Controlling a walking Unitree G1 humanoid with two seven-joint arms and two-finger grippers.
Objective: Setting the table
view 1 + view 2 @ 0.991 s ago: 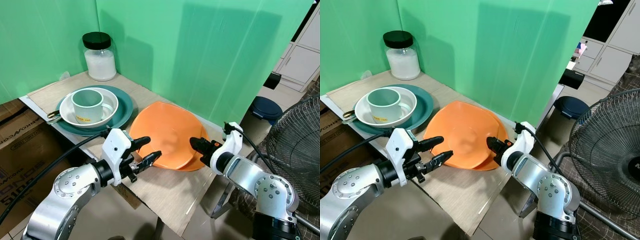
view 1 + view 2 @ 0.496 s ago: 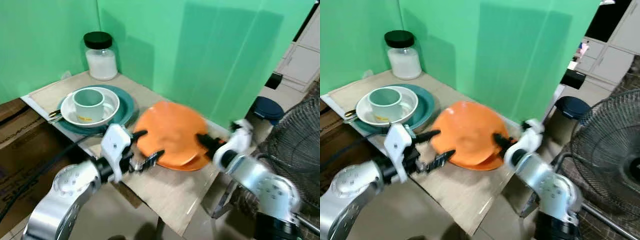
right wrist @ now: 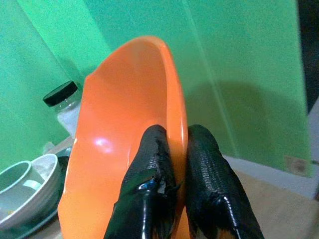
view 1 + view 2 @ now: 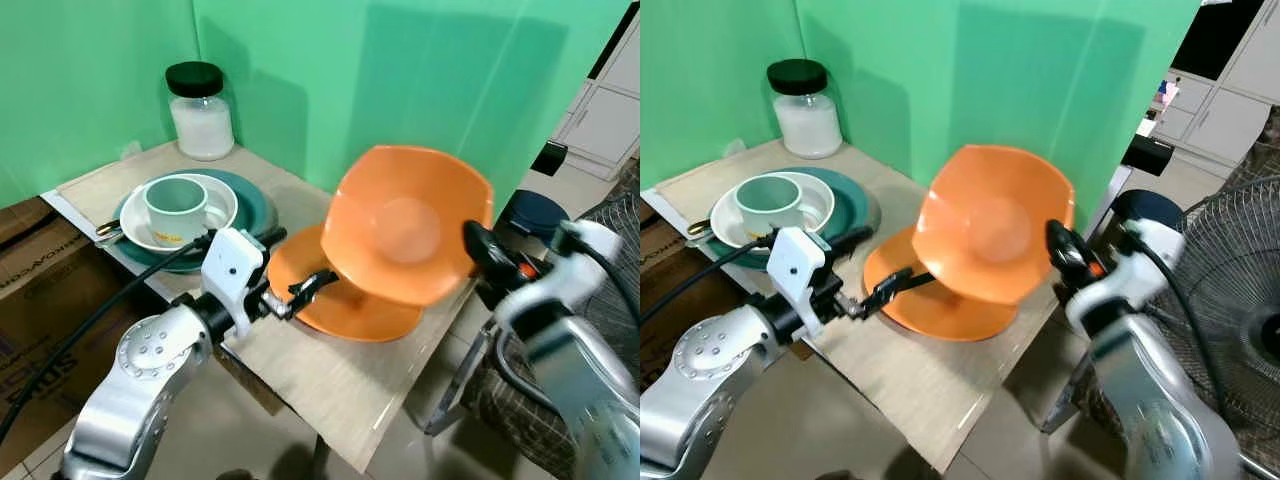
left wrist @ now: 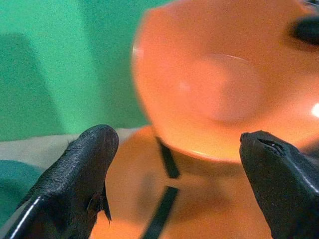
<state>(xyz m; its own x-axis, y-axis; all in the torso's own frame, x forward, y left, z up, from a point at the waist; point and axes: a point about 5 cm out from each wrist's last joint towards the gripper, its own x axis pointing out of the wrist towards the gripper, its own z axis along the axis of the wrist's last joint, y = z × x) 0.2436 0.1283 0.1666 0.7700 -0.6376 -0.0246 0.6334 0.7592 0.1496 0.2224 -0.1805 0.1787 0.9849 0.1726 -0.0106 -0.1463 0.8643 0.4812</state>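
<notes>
1. Green backdrop walls stand behind our wooden table (image 4: 330, 390).
2. Our right gripper (image 3: 172, 149) pinches the rim of an orange bowl (image 4: 405, 235), lifted and tilted above an orange plate (image 4: 350, 310) on the table.
3. Our left gripper (image 4: 295, 265) spreads its fingers wide in the air above the table.

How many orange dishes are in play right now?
2. One orange bowl is lifted and tilted, pinched at its rim by the right end effector; an orange plate lies on the table beneath.
</notes>
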